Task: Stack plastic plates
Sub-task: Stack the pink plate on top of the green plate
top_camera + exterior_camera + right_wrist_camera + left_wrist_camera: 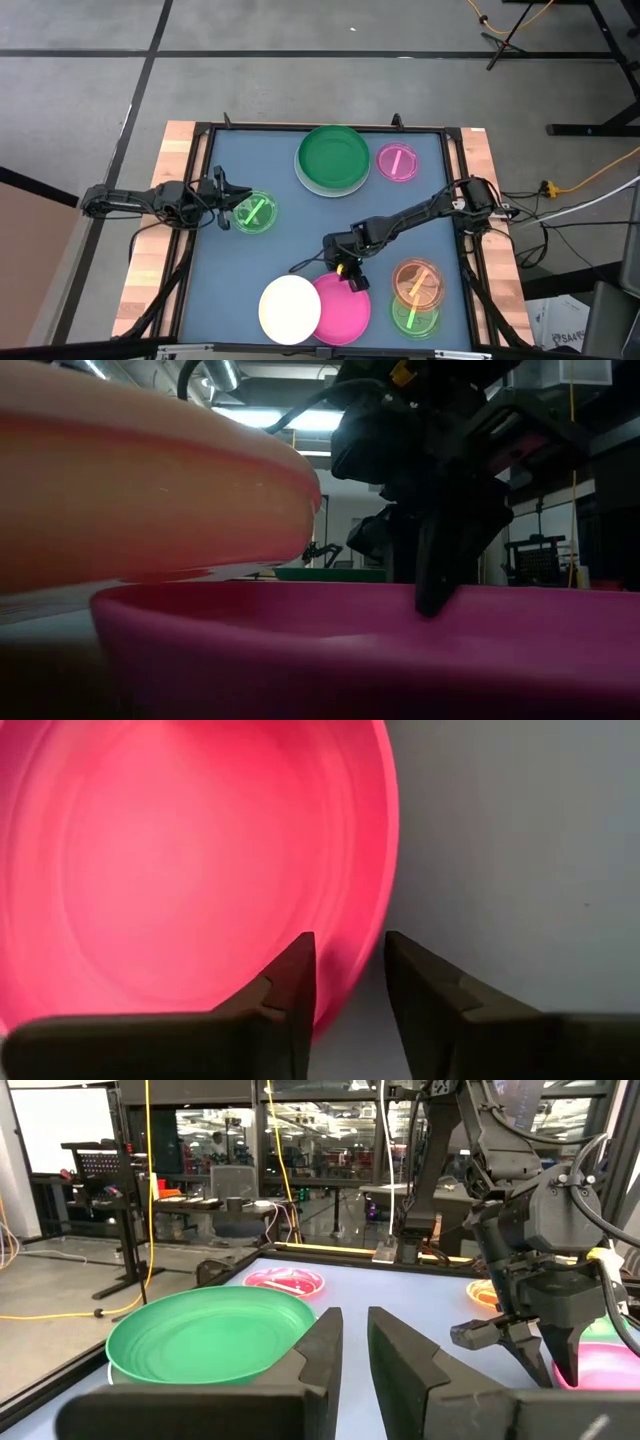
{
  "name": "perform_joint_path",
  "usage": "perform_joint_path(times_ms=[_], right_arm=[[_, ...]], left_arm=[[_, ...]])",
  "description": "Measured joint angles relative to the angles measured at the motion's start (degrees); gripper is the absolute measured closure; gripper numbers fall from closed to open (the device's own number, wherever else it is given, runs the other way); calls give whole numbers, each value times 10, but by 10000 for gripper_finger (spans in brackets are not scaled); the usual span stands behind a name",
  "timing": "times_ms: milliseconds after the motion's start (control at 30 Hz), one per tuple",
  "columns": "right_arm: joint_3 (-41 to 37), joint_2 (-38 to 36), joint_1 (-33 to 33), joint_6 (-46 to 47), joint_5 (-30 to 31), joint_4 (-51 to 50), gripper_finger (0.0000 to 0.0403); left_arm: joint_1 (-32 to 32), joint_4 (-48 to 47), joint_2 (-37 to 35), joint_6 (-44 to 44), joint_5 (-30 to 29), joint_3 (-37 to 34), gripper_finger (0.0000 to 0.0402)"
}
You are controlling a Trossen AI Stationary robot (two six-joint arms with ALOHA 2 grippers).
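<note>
Right tool (pixel 345 982) straddling hot pink plate (pixel 190 860) rim
Fingers apart, not clamped; left tool (pixel 355 1355) waiting near-closed, holding nothing; printed letters showing on the white package.

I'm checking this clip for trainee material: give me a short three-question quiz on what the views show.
1. True or false: the right gripper straddles the rim of the hot pink plate.
2. What does the dark green plate rest on? A) a pale plate B) an orange plate
3. Which plate overlaps the hot pink one?

Key: 1 true; 2 A, the pale plate; 3 the cream plate.
</note>
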Motion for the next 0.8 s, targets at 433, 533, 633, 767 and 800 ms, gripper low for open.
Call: perform_joint_path(times_ms=[433,533,633,767,800], right_arm=[[0,0,-12,2,-5,-8,375],[0,-1,-15,3,-8,-9,393],[0,-1,-19,2,-20,-12,399],[0,-1,-23,2,-29,-12,399],[0,-1,-26,1,-30,-11,400]], left_arm=[[0,0,0,0,0,0,356],[0,0,0,0,0,0,356],[0,0,0,0,0,0,356],[0,0,0,0,0,0,356],[0,0,0,0,0,0,356]])
